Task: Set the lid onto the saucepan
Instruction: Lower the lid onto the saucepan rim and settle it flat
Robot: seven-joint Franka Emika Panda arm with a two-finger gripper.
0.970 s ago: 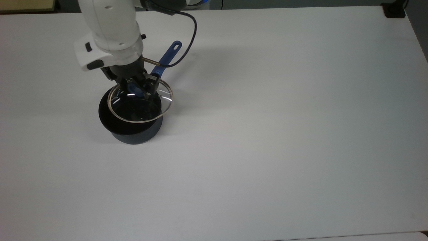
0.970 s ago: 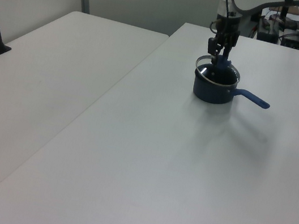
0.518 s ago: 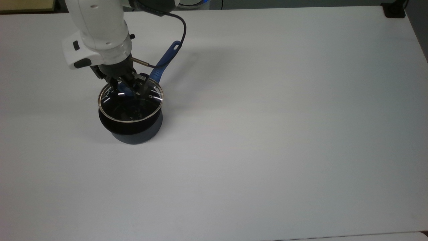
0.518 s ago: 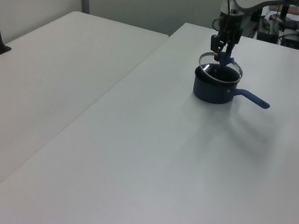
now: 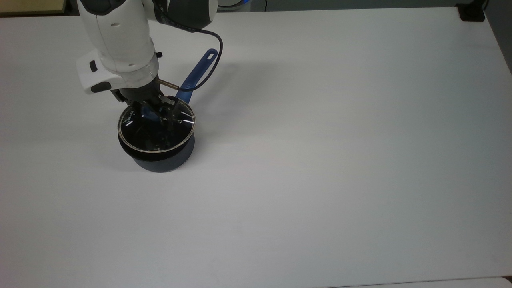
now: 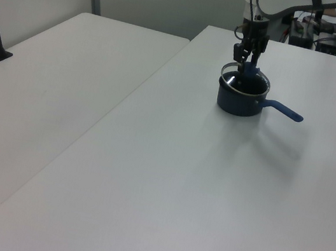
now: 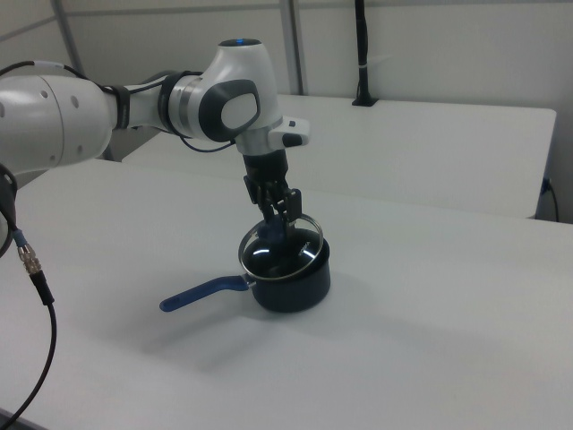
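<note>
Gripper (image 5: 157, 113) first: I see its two dark fingers closed on the blue knob at the middle of the lid (image 5: 156, 127), and the white wrist of my arm (image 5: 120, 48) stands over it, a black cable (image 5: 208, 64) looping off its side. From the top view the lid sits over the mouth of the saucepan (image 5: 162, 154), its metal rim set toward the handle side, with the pan's dark inside showing only along the near side; I cannot tell whether glass and pan are touching or whether a sliver of air is left between them. White lettering shows on the glass toward the top view's left.

In the right view the gripper (image 7: 277, 215) points straight down onto the lid (image 7: 282, 253), and the lid looks slightly tilted above the saucepan (image 7: 291, 282), its rim a little higher on the right view's right. The pan's blue handle (image 7: 201, 291) reaches out to the right view's left, flat above the table (image 7: 403, 358).

The left view shows the saucepan (image 6: 240, 99) far up the white table (image 6: 175, 197), handle (image 6: 283, 111) toward the left view's right, with the gripper (image 6: 246, 60) upright over the lid (image 6: 243, 81). A second table (image 6: 44, 92) stands beside mine on the left view's left
</note>
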